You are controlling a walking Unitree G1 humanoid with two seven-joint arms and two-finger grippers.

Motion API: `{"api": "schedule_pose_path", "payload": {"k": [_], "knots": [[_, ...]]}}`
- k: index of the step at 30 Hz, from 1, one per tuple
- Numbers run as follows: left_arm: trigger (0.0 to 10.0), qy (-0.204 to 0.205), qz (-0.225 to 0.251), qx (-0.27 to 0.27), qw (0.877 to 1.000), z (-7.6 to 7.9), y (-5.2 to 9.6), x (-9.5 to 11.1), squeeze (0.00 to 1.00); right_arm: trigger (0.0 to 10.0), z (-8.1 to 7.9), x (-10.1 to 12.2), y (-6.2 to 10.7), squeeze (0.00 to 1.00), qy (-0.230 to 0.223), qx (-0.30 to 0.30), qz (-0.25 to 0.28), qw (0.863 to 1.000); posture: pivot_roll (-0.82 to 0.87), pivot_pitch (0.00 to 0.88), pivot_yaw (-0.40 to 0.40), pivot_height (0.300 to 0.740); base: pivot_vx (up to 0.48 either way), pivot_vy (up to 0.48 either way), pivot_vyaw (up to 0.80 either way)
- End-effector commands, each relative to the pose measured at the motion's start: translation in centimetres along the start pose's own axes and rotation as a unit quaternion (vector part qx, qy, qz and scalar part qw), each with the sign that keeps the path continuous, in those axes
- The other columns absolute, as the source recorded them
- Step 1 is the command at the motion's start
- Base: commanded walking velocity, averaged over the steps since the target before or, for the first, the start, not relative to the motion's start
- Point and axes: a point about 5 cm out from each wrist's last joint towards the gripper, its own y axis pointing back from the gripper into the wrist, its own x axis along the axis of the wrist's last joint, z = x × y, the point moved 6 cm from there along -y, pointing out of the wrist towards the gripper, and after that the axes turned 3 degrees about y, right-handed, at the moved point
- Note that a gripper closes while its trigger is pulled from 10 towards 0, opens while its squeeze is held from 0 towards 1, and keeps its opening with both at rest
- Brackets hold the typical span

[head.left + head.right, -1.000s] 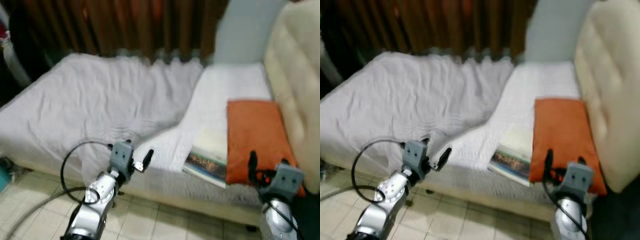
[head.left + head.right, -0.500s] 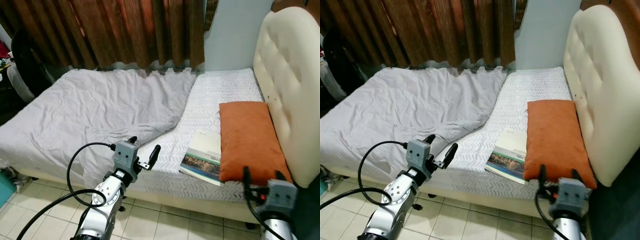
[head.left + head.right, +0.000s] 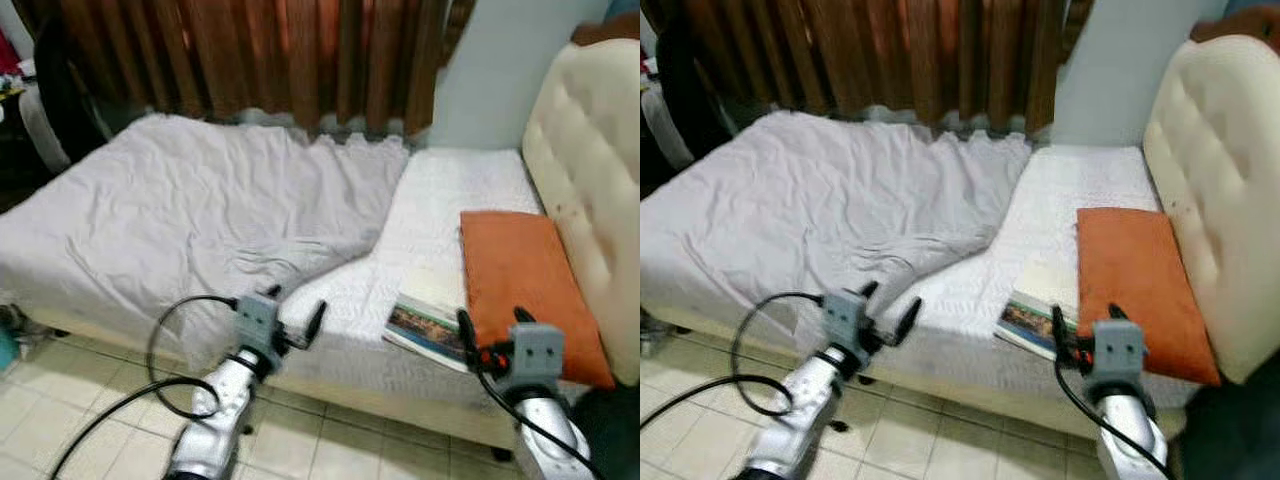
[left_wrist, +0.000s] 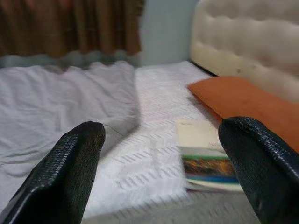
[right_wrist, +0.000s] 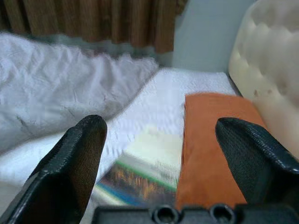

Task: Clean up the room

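Note:
A book (image 3: 428, 316) with a pale cover and a picture strip lies on the bed near its front edge, tucked against an orange pillow (image 3: 525, 285). A rumpled grey blanket (image 3: 190, 220) covers the bed's left part. My left gripper (image 3: 295, 308) is open and empty at the front edge, over the blanket's corner. My right gripper (image 3: 492, 328) is open just before the book and the pillow's near end. In the left wrist view the book (image 4: 203, 149) sits ahead between the fingers (image 4: 65, 177). In the right wrist view the book (image 5: 142, 170) and pillow (image 5: 215, 140) lie close ahead.
A cream padded headboard (image 3: 590, 200) rises at the right. Brown curtains (image 3: 260, 60) hang behind the bed. The white patterned sheet (image 3: 450, 190) shows beside the blanket. Tiled floor (image 3: 80, 410) runs along the front. Dark things stand at the far left (image 3: 40, 90).
The camera has shifted and the picture is a little blurred. My right gripper has risen to the bed's edge by the book. The left gripper stays near the blanket's corner.

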Motion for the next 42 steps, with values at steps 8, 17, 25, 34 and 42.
{"api": "schedule_pose_path", "payload": {"k": [8, 17, 25, 34, 42], "knots": [[10.0, -0.003, -0.014, 0.003, 1.0, -1.2, -0.5, 0.1, 0.0, 10.0, -1.0, 0.3, -1.3, 0.0, -0.008, 0.015, -0.003, 1.0, -0.17, 0.017, -0.019, 0.74, 0.0, 0.48, -0.4], [10.0, -0.014, -0.031, 0.049, 0.998, -1.8, -0.1, -0.9, 0.0, 10.0, -1.2, -0.1, -1.6, 0.0, -0.017, 0.012, -0.009, 1.0, -0.16, 0.023, 0.005, 0.74, 0.0, 0.16, -0.27], [10.0, -0.038, -0.045, 0.056, 0.997, -2.5, -0.3, -0.7, 0.0, 10.0, -1.4, -0.2, -1.8, 0.0, -0.037, 0.012, -0.009, 0.999, -0.15, 0.033, 0.02, 0.74, 0.248, 0.339, 0.0], [10.0, -0.044, -0.019, 0.057, 0.997, -3.2, 0.1, 0.9, 0.0, 10.0, -1.7, -0.3, -1.7, 0.0, -0.065, 0.013, -0.007, 0.998, -0.13, 0.02, 0.031, 0.74, 0.295, 0.379, 0.0], [10.0, -0.071, -0.035, 0.036, 0.996, -2.9, -0.8, 0.9, 0.0, 10.0, -2.4, -0.5, -2.2, 0.0, -0.077, 0.02, -0.009, 0.997, -0.13, 0.0, 0.05, 0.74, 0.358, 0.263, -0.2]]}}
